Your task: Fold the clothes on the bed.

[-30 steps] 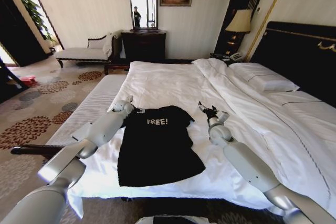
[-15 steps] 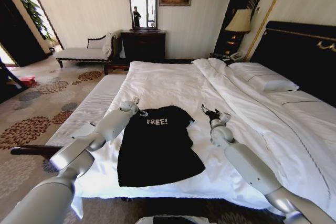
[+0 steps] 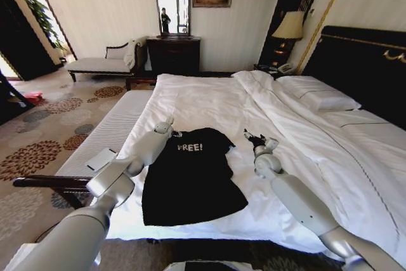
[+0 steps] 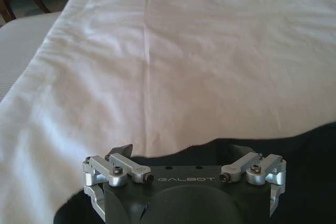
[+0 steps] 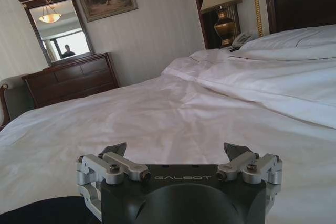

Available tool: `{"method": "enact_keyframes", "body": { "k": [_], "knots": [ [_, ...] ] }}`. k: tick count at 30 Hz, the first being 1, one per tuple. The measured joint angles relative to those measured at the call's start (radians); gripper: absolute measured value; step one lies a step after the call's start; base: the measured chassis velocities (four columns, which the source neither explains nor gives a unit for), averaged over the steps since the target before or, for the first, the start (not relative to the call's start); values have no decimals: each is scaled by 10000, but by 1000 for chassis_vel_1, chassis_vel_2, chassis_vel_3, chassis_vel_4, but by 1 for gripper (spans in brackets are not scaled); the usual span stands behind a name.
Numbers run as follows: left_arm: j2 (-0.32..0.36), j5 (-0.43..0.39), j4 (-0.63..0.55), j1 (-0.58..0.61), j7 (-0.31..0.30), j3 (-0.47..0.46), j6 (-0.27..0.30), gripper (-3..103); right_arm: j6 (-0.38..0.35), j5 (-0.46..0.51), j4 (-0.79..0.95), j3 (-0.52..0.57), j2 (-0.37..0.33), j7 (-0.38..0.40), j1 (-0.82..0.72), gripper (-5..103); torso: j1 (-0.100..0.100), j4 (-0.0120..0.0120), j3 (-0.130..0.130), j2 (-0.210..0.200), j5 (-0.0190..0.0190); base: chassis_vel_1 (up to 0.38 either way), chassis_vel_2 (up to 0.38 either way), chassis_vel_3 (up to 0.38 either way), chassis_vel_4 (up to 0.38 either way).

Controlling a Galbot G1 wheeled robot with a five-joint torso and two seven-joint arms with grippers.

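Head view shows our left gripper (image 3: 172, 130) at the shoulder edge of the black FREE! T-shirt (image 3: 190, 176), which lies flat on the white bed (image 3: 209, 103), stretching back toward us beneath that gripper. Our left wrist view shows its fingers spread apart over the shirt's edge. Our right gripper (image 3: 251, 136) hovers just beside the shirt's other sleeve, its fingers (image 5: 115, 149) likewise parted and empty.

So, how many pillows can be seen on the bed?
2 visible: one pillow lies on top of the duvet near the dark headboard; a second pillow lies nearer to us. Others may be hidden.
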Motion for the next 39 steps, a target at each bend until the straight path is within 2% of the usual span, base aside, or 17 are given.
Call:
{"method": "enact_keyframes", "body": {
  "k": [2,6,8,10,15,16,17,19,20,21,22,24,25,32,39],
  "knots": [
    [48,8,-9,-165,61,-593,-546,100,1,0,52,6,-41,20,-43,100,-1,2,0,0,-1,0,0,0,0],
    [303,-133,-361,-330,-176,-1203,-620,100,4,1,151,56,-97,63,-124,100,-1,1,-1,0,-1,0,0,0,0],
    [720,-654,-1037,-289,-531,-1275,-240,100,5,0,240,107,-126,97,-224,100,-1,0,-1,1,-1,0,0,0,0],
    [865,-802,-1266,-238,-615,-1269,-119,100,5,0,264,118,-131,101,-254,100,-1,0,-1,1,-1,0,0,0,0],
    [2346,-2102,-3801,791,-1818,-1228,1104,100,6,-12,527,368,-177,161,-614,100,-1,3,-1,1,-3,0,0,0,0],
    [2346,-2102,-3801,791,-1818,-1228,1104,100,6,-12,527,368,-177,161,-614,100,-1,3,-1,1,-3,0,0,0,0],
    [2929,-2921,-5042,1321,-2336,-1299,1532,100,7,-19,636,512,-213,167,-798,100,0,6,0,1,-5,0,0,0,0],
    [3499,-3985,-6334,1956,-2902,-1537,1932,100,8,-34,802,739,-267,166,-1097,100,-1,7,-1,1,-2,0,0,0,0],
    [3693,-4367,-6789,2227,-3085,-1665,2024,100,8,-45,889,893,-307,166,-1292,100,-2,10,0,2,-3,0,0,0,0],
    [3693,-4367,-6789,2227,-3085,-1665,2024,100,8,-45,889,893,-307,166,-1292,100,-2,10,0,2,-3,0,0,0,0],
    [3955,-4932,-7584,2791,-3260,-1932,2088,100,10,-90,1101,1336,-396,179,-1729,100,-3,3,-1,2,-2,0,0,0,0],
    [4270,-5431,-8363,3558,-3345,-2320,2114,100,25,-135,1203,1627,-445,238,-1962,100,-4,-15,-3,3,-2,0,0,0,0],
    [4392,-5621,-8637,3942,-3367,-2523,2114,100,28,-136,1227,1677,-450,266,-1994,100,-4,-8,-3,3,0,0,0,0,0],
    [4441,-6139,-8993,5262,-3367,-3263,2116,100,34,-143,1258,1576,-444,372,-2001,100,-3,10,-1,2,-4,0,0,0,0],
    [3902,-5492,-8247,5734,-3147,-3934,2102,100,30,-168,1230,1409,-401,556,-1984,100,-1,-1,0,2,-1,0,0,0,0]
  ]
}}
